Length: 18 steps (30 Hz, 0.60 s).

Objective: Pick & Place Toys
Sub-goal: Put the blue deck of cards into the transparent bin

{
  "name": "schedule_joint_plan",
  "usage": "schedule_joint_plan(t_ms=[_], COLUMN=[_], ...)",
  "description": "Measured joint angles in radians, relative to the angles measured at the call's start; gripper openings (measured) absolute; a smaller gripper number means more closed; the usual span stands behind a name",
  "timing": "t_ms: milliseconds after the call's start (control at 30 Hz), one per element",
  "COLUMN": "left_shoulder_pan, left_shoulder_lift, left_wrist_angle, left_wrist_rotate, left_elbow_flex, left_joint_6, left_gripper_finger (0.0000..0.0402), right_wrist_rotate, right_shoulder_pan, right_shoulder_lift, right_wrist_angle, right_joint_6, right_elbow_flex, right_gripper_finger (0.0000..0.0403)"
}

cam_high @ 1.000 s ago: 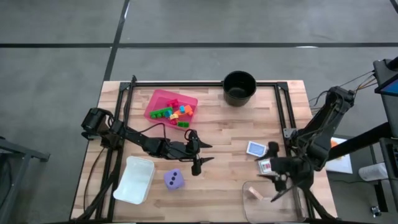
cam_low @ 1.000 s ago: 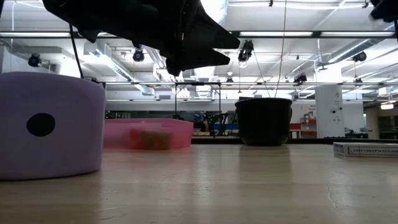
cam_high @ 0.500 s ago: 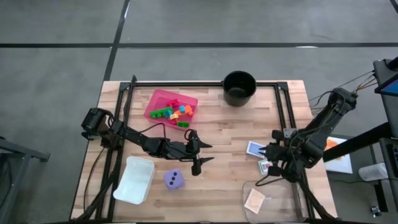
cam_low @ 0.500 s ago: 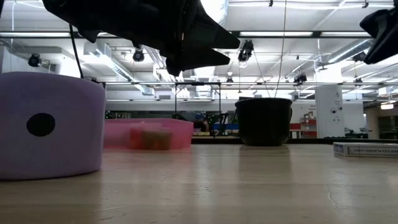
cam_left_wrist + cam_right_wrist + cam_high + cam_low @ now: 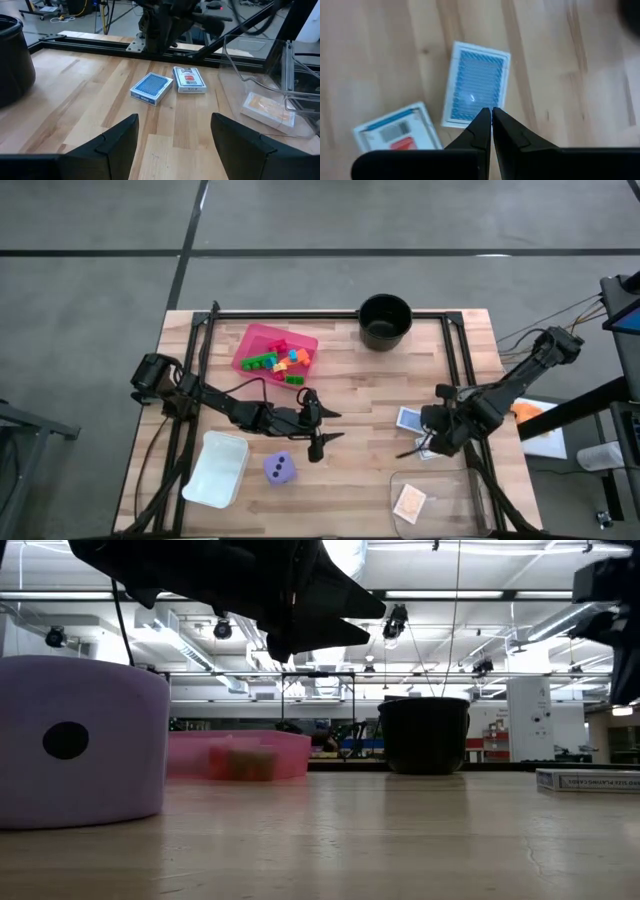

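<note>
Right pincer (image 5: 421, 446) sits at about four o'clock on the tabletop (image 5: 350, 370), fingers (image 5: 485, 131) pinched together with nothing between them. The blue card (image 5: 409, 419) lies just beyond the tips, at nine o'clock from the pincer, flat on the wood. The white-red card (image 5: 189, 80) rests right beside the blue one; from above the arm covers most of it. The orange card (image 5: 409, 503) lies inside the clear tray (image 5: 470, 495) at five o'clock, apart from the pincer.

The right arm (image 5: 510, 385) reaches in from the three o'clock edge, stretched low and slanting across the black frame (image 5: 452, 350), wrist pointing down at the cards.

Left pincer (image 5: 322, 428) hangs near the centre, fingers (image 5: 120, 137) spread wide and holding nothing. The die (image 5: 280, 470) stands at seven o'clock from it, near but clear of the tips. The left arm (image 5: 220, 405) comes from the nine o'clock edge, lying long and low over the wood.

The bricks (image 5: 280, 362) are heaped in the pink tray (image 5: 255, 340) at eleven o'clock, well apart from both pincers. The pot (image 5: 385, 322) stands at twelve o'clock, and a white tray (image 5: 215, 468) lies at seven o'clock beside the die.
</note>
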Motion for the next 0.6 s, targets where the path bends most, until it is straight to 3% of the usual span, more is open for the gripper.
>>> schedule_joint_plan(t_ms=[433,600], left_shoulder_pan=[0.0,0.0], left_shoulder_lift=[0.0,0.0], left_wrist_angle=[0.0,-0.002], left_wrist_rotate=[0.0,0.0], left_elbow_flex=[0.0,0.0], left_joint_6=[0.0,0.0], left_gripper_finger=[0.0253,0.0253], right_wrist_rotate=[-0.221,-0.247], right_shoulder_pan=[-0.265,-0.333], right_shoulder_lift=[0.0,0.001], right_wrist_angle=[0.158,0.21], right_joint_6=[-0.23,-0.24], right_elbow_flex=[-0.113,-0.137], right_gripper_finger=[0.0018,0.0018])
